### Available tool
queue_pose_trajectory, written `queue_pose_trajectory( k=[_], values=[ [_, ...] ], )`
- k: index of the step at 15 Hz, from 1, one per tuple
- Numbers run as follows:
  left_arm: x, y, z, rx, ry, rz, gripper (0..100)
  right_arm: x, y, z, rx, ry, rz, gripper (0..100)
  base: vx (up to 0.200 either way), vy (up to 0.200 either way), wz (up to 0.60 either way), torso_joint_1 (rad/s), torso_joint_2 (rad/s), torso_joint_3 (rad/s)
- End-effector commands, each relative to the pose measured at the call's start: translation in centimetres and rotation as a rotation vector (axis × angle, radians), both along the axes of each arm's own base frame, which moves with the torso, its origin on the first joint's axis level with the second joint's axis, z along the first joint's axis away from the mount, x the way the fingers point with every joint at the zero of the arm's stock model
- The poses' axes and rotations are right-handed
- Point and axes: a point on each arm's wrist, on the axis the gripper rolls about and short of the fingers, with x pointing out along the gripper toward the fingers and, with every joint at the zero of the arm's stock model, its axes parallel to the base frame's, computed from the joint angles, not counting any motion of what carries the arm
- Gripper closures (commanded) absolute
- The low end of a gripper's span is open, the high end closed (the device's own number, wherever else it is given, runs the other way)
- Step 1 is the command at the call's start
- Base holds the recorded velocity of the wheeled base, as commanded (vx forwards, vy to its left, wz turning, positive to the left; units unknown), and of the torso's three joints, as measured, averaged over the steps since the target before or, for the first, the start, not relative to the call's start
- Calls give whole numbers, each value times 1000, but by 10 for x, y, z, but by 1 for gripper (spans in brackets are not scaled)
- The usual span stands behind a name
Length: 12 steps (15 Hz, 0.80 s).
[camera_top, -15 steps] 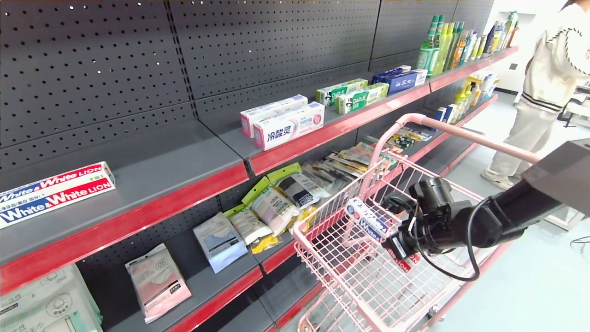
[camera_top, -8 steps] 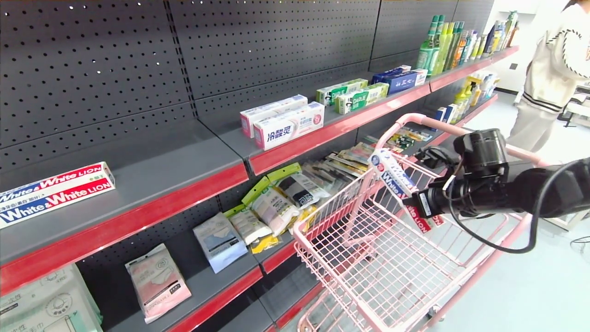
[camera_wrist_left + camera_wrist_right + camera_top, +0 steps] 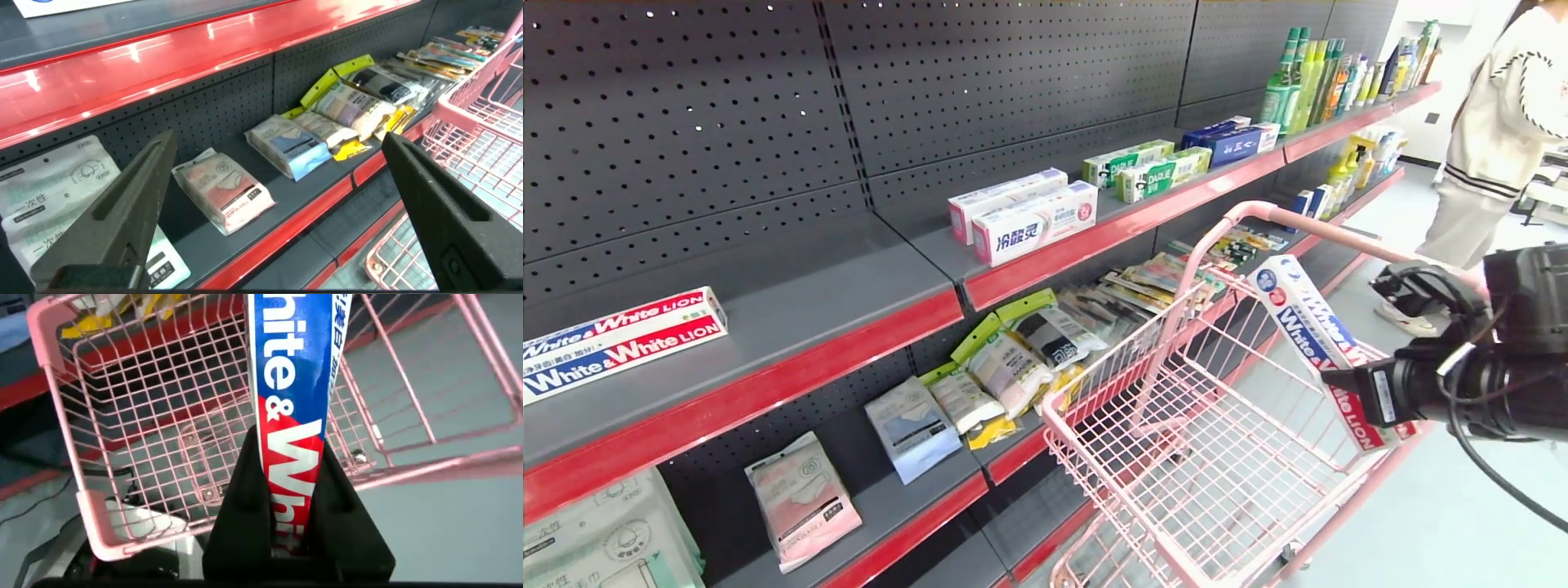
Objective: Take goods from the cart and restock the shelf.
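Toothpaste box [image 3: 1311,343]: clamped in the right gripper [image 3: 1349,382], tilted, above the pink cart [image 3: 1094,371] at 3 o'clock. Left gripper [image 3: 278,204]: fingers spread, holding nothing. Step, apparently: carrying to the shelf [image 3: 792,302]. Next move likely calls for a swing toward 9 o'clock, beside the matching box [image 3: 621,339].

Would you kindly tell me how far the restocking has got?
Done: one matching box lies on the shelf. In hand: the right gripper, jaws shut, holds a second box above the cart. Left: setting it on the shelf, where bare space lies beside the other.
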Motion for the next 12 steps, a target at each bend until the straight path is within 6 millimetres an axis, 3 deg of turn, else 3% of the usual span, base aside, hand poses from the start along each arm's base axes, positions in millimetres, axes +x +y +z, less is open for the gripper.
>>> queue_pose_trajectory(
  k=[1, 4, 7, 9, 12],
  values=[
    [0, 0, 0, 0, 1, 0, 0, -41, -14, 13, -16, -94, -51, 100, 0, 0, 0, 0, 0, 0],
    [0, 0, 0, 0, 1, 0, 0, -95, -24, 24, -37, -235, -76, 100, 0, 0, 0, 38, -84, -53],
    [0, 0, 0, 0, 1, -1, 0, -133, -29, 9, -40, -279, -100, 100, 0, 0, 0, 211, -478, -266],
    [0, 0, 0, 0, 1, -1, 0, -140, -36, 1, -56, -273, -184, 100, 0, 0, 0, 256, -574, -317],
    [0, 0, 0, 1, 1, -1, 0, -133, -41, -2, -60, -239, -227, 100, 0, 0, 0, 240, -535, -292]
  ],
)
